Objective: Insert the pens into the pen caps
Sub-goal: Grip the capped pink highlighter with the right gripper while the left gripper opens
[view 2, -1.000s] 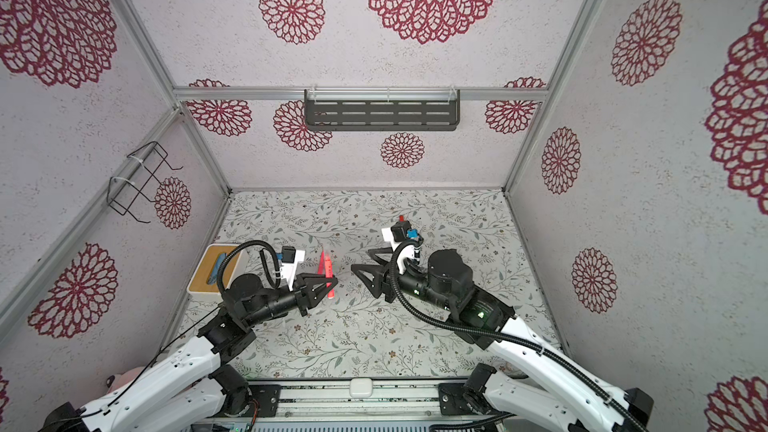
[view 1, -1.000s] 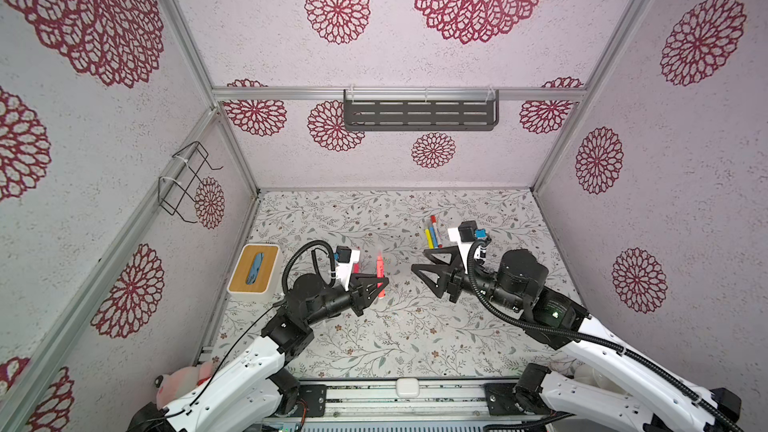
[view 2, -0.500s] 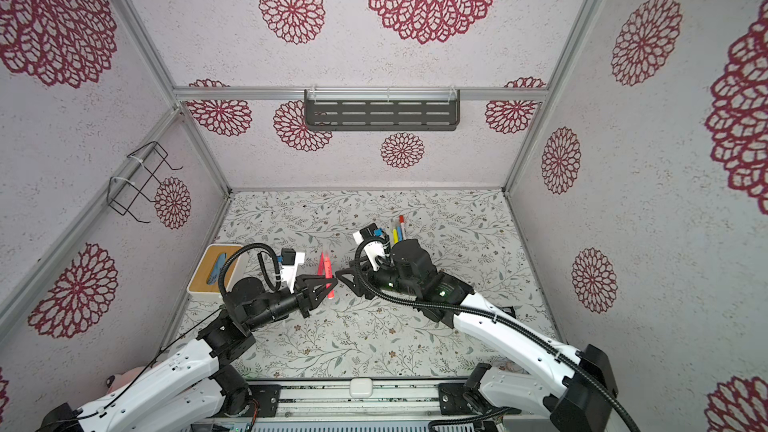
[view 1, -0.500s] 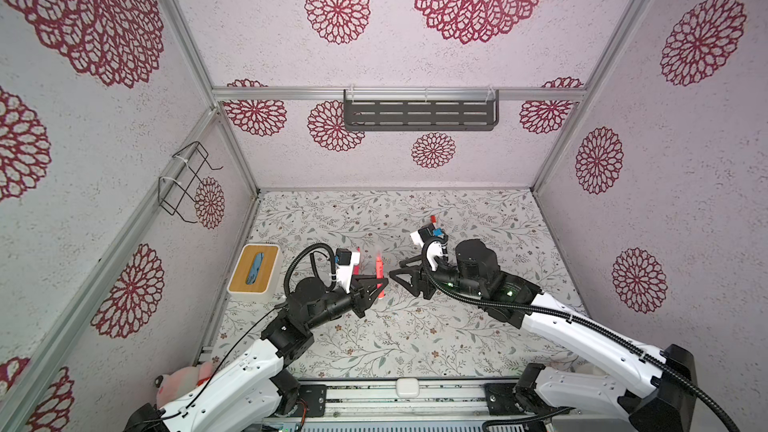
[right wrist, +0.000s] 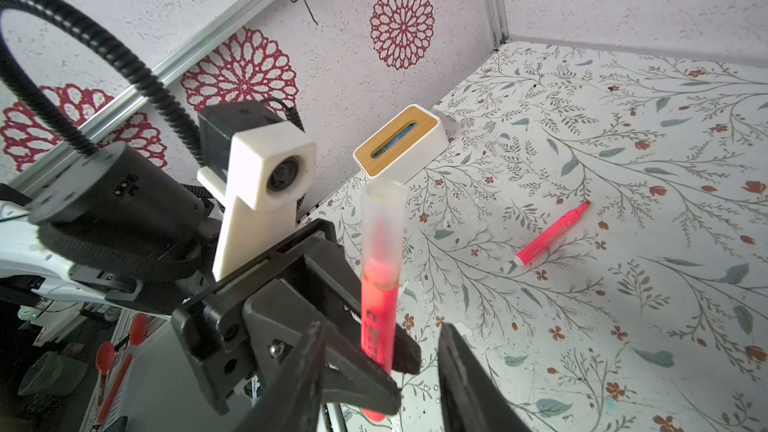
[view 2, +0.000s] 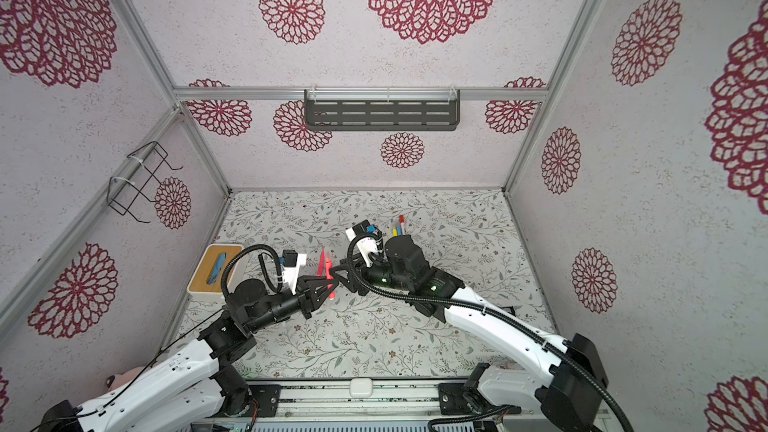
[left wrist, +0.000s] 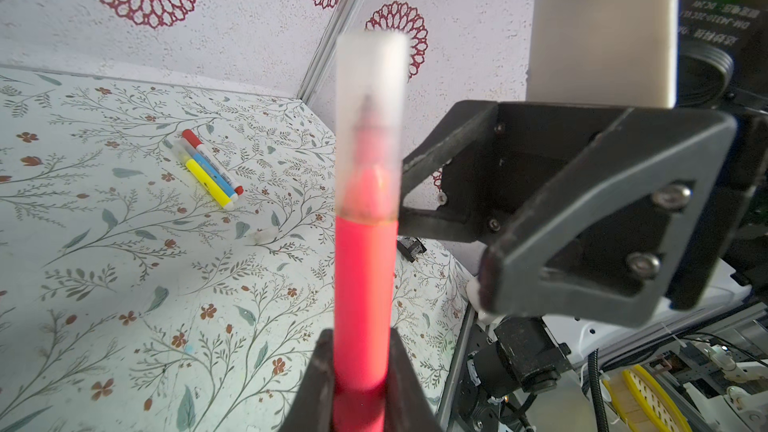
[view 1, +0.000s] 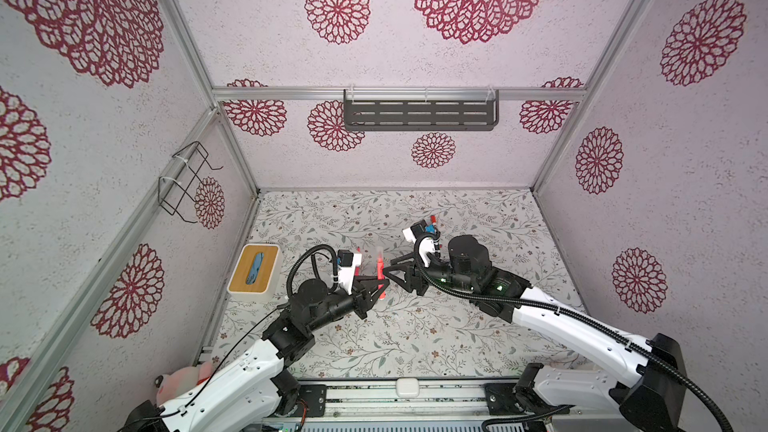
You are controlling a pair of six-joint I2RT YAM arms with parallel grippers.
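Pink pen (left wrist: 363, 297) stands upright off the table, pinched low on its barrel by the left gripper (left wrist: 359, 367), to the right of the wooden-topped box (view 1: 253, 272) in both top views. A frosted translucent cap (left wrist: 371, 118) sits over its top end, the tip showing dimly through. A second pink pen (right wrist: 548, 238) lies flat on the table between the box and the held one, one end pointed, the other pale. Farther right of the box, a trio of pens (left wrist: 210, 168) lies side by side, touching: yellow, blue, and white with red ends. On the box's side of them, a small loose cap (left wrist: 262, 236), whitish-clear, lies on the table.
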